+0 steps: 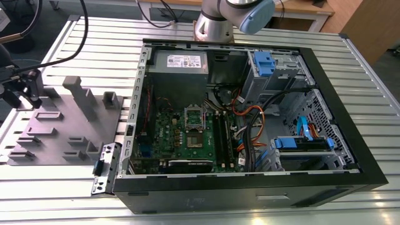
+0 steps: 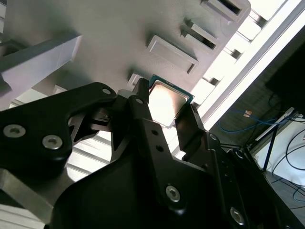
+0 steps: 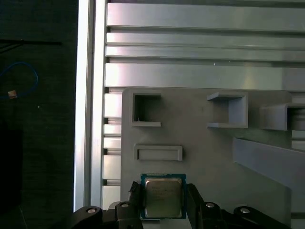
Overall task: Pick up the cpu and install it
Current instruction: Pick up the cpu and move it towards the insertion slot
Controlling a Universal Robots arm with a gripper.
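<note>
over the grey tray (image 3: 200, 162) beside a raised pocket (image 3: 158, 153), tool (image 3: 164, 192) tight on the cpu (image 3: 163, 198)

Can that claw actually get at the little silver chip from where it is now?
Yes, it looks so. The gripper has its fingers against two opposite sides of the cpu, seemingly closed on it, over the grey tray. Nothing lies between them.
</note>
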